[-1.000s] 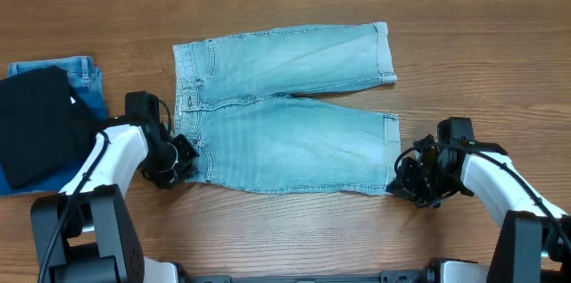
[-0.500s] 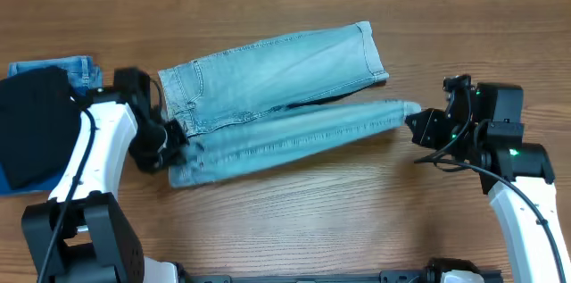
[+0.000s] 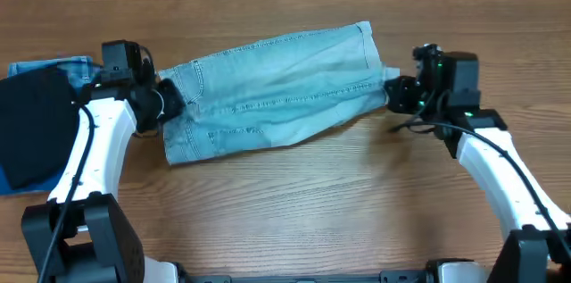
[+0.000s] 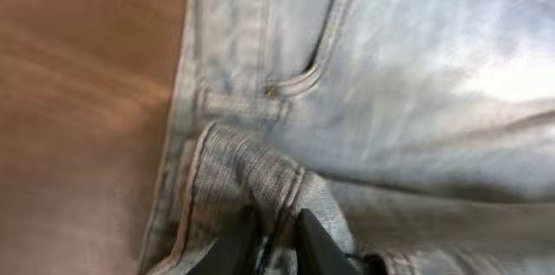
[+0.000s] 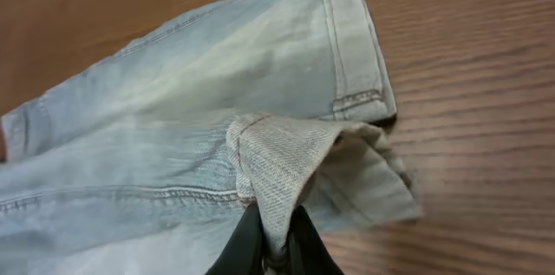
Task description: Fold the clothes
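Observation:
The pale light-blue denim shorts (image 3: 277,87) lie across the middle of the table, the near leg lifted and folded over the far leg. My left gripper (image 3: 166,102) is part open around the waistband end of the shorts (image 4: 260,197), seen between the black fingers (image 4: 232,247) in the left wrist view. My right gripper (image 3: 393,94) is shut on the leg cuff (image 5: 286,158), which bunches up between its fingers (image 5: 247,240) above the other cuff (image 5: 355,49).
A black garment (image 3: 31,127) lies on a darker blue folded denim piece (image 3: 80,73) at the left edge. Bare wooden table (image 3: 294,203) lies in front of the shorts.
Both grippers have carried the near leg and waistband edge away from the front, laying it over the far leg. The shorts now lie half as deep.

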You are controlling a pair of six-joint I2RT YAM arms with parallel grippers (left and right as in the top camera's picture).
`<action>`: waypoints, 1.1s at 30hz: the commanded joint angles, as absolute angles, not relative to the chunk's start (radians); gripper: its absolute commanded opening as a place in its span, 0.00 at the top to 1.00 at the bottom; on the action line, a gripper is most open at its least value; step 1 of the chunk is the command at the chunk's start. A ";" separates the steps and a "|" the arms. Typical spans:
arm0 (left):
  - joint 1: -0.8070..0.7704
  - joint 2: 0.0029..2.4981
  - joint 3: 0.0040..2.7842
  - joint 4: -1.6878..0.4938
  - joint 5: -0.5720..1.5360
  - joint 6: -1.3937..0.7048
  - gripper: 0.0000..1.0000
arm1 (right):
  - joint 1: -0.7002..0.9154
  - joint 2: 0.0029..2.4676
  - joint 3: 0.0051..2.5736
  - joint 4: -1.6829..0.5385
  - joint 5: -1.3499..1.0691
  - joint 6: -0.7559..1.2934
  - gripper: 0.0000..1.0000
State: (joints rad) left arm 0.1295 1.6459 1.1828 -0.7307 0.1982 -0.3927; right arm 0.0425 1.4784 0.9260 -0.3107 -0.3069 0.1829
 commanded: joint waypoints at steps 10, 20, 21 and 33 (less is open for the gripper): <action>0.096 1.649 1.197 -0.506 0.002 -0.503 0.84 | 0.064 1.585 1.023 -0.089 -0.149 0.183 0.96; 0.078 1.794 1.196 -0.699 0.050 -0.493 0.51 | 0.075 1.727 1.035 -0.112 -0.158 0.209 0.96; 0.078 1.820 1.196 -0.712 0.033 -0.485 0.51 | 0.075 1.727 1.035 -0.122 -0.158 0.210 0.96; 0.078 1.876 1.197 -0.627 0.025 -0.361 0.68 | 0.075 1.727 1.035 -0.197 -0.158 0.237 0.96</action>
